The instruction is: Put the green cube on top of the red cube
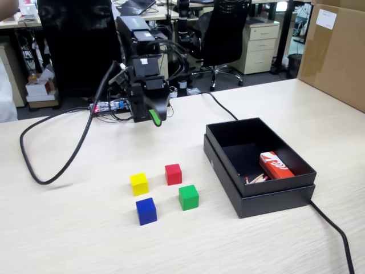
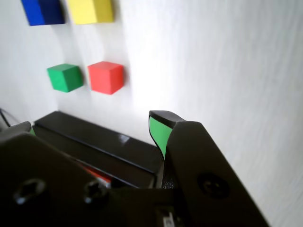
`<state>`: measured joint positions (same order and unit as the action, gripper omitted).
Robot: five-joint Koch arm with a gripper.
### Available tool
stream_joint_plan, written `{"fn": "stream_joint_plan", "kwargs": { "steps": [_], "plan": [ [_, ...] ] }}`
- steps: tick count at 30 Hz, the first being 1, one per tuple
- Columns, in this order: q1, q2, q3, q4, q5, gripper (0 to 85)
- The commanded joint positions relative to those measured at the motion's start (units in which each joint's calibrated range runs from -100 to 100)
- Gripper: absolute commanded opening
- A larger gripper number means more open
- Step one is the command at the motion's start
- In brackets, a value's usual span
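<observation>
Take the black box [image 1: 259,197] as the landmark and work outward from the fixed view's near edge. The blue cube [image 1: 146,210] lies nearest, well to the box's left. Next comes the green cube [image 1: 188,197], near the box's front left corner but clear of it, resting flat on the table [image 1: 68,240] with nothing on top. Just beyond it, a little further left of the box, sits the red cube [image 1: 173,174] — near the green one, a clear gap between them. The yellow cube [image 1: 139,184] is left of the red. Inside the box lie a red-and-white packet [image 1: 275,165] and some matchsticks.

Farthest back, beyond the box's far left corner, the gripper [image 1: 153,117] hangs above the table, well apart from every cube and holding nothing. Only one green-tipped finger shows clearly, so whether the jaws are parted cannot be told.

In the wrist view the green cube [image 2: 65,77] lies ahead of the jaws with the red cube [image 2: 106,77] just beside it. The reach, I judge, runs forward and down from the gripper [image 2: 94,127] — past the red cube to the green behind it.
</observation>
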<state>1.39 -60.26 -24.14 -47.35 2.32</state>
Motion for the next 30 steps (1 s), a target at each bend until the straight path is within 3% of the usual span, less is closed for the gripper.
{"fn": "stream_joint_plan", "kwargs": {
  "steps": [1,8,15,30],
  "plan": [
    [0.3,7.0,11.8,-2.1,0.1,47.3],
    [0.8,37.8,36.7,-4.2,0.3,47.3],
    [0.2,58.9,48.8,-4.2,0.0,47.3],
    [0.0,79.7,61.1,-4.1,0.1,47.3]
  ]
}}
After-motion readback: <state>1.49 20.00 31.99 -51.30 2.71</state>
